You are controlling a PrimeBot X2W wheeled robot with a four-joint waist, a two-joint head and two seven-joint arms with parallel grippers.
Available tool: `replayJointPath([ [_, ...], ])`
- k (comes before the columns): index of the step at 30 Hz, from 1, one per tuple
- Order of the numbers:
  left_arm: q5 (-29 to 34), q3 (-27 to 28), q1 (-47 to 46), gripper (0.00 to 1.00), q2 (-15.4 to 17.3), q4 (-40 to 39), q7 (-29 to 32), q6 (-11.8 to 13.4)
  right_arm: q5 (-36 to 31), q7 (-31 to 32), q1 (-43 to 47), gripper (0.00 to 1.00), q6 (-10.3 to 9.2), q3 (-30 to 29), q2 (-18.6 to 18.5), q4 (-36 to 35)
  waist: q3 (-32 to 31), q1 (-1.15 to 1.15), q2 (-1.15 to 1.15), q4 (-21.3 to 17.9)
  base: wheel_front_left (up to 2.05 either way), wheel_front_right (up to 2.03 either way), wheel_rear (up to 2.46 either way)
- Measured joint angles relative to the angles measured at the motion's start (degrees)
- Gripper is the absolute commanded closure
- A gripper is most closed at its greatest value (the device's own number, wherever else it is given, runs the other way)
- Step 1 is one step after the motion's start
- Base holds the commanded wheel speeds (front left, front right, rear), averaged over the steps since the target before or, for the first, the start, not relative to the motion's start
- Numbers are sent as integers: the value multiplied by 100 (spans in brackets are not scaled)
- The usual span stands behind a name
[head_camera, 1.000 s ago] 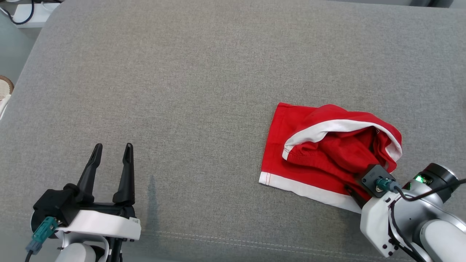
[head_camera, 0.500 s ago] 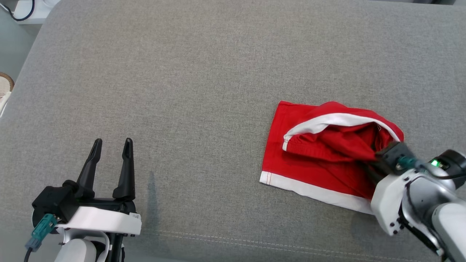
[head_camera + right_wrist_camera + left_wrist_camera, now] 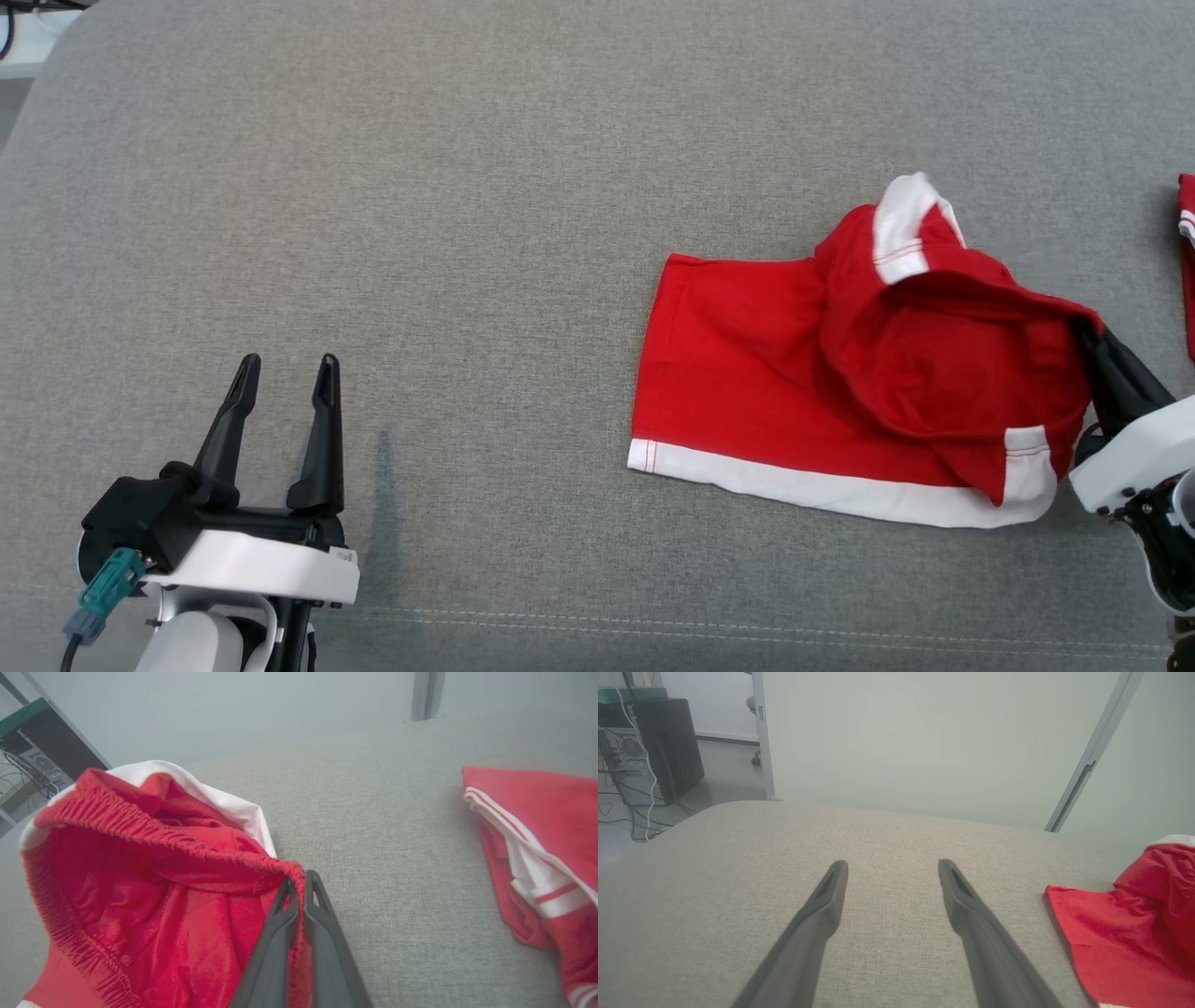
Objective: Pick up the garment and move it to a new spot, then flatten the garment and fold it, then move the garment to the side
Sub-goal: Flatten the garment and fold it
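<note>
The garment (image 3: 794, 373) is a pair of red shorts with white hems, lying right of centre on the grey cushion (image 3: 467, 187). Its right part is lifted off the surface. My right gripper (image 3: 1088, 331) is shut on the red elastic waistband, and the right wrist view shows the waistband (image 3: 140, 830) pinched between the two dark fingers (image 3: 275, 933). The garment's left leg (image 3: 1111, 933) still rests flat. My left gripper (image 3: 285, 373) stands open at the lower left, well apart from the garment, with nothing between its fingers (image 3: 822, 910).
A second red item with white stripes (image 3: 537, 858) lies folded to the right, its edge at the head view's right border (image 3: 1186, 261). Bare grey cushion stretches left and behind the garment. A stitched seam (image 3: 653, 627) runs near the front edge.
My right gripper closed on the garment's waistband and drew it up and to the right, opening out the bunched cloth. The head camera shifted too. My left gripper kept still.
</note>
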Motion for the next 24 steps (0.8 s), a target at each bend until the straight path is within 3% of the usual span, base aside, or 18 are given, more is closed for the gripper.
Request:
replayJointPath([
  [5,47,-29,-148,0,24,40,-1,-48,319,-483,-498,100,0,-237,90,949,57,0,0,-61,0,0,0],
  [6,47,-36,-175,0,27,47,-1,-49,399,-572,-610,66,0,-270,120,1139,64,0,0,-69,0,0,0],
  [7,48,-45,-198,0,31,53,-1,-58,509,-645,-706,8,0,-310,149,1313,65,0,0,-76,0,0,0],
  [8,59,-59,-215,0,33,54,0,-65,537,-736,-775,0,0,-326,146,1467,61,0,0,-76,0,0,0],
  [14,78,-134,-216,0,51,99,0,-91,1025,-1121,-806,0,0,-166,52,1638,-51,0,0,-87,0,0,0],
  [19,78,-164,-193,0,109,98,1,-90,1020,-1671,-346,0,0,62,-79,1088,-196,0,0,-153,0,0,0],
  [24,78,-163,-9,0,153,63,34,-54,582,-2185,327,0,0,158,-33,360,-412,0,0,-299,0,0,0],
])
